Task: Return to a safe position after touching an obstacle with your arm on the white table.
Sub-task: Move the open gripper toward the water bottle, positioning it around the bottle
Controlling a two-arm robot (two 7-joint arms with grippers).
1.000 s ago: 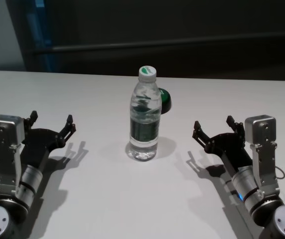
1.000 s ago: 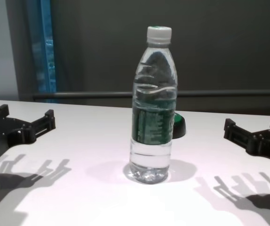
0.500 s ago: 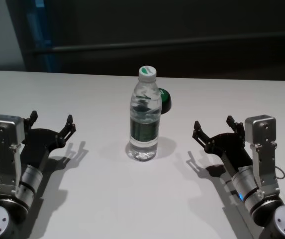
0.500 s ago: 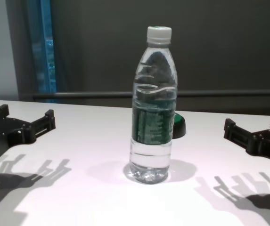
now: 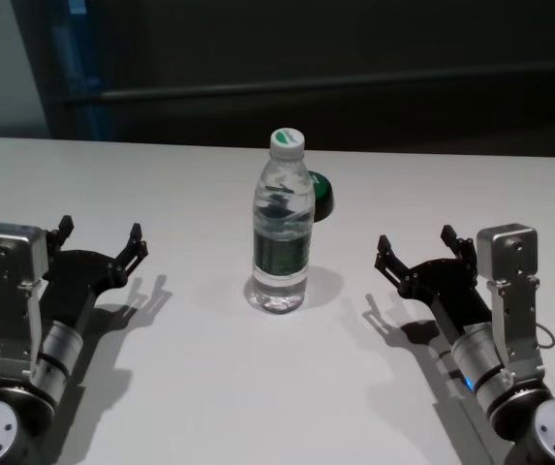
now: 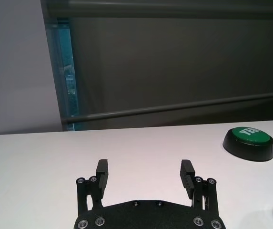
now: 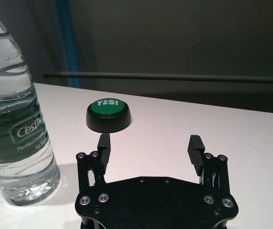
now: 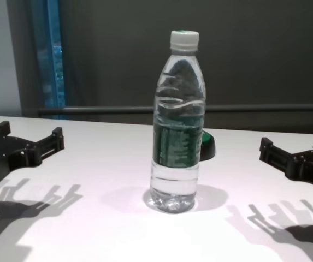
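Note:
The obstacle, a tall clear water bottle point(image 5: 282, 237) with a white cap and dark green label, stands upright in the middle of the white table point(image 5: 209, 387). It also shows in the chest view point(image 8: 178, 125) and at the edge of the right wrist view point(image 7: 12, 114). My left gripper point(image 5: 98, 239) is open and empty, low over the table well left of the bottle; it also shows in the left wrist view point(image 6: 145, 172). My right gripper point(image 5: 417, 247) is open and empty, well right of the bottle; it also shows in the right wrist view point(image 7: 148, 145). Neither arm touches the bottle.
A low round green button on a black base point(image 5: 322, 194) sits just behind and to the right of the bottle, also in the right wrist view point(image 7: 108, 114) and the left wrist view point(image 6: 248, 141). The table's far edge meets a dark wall with a rail.

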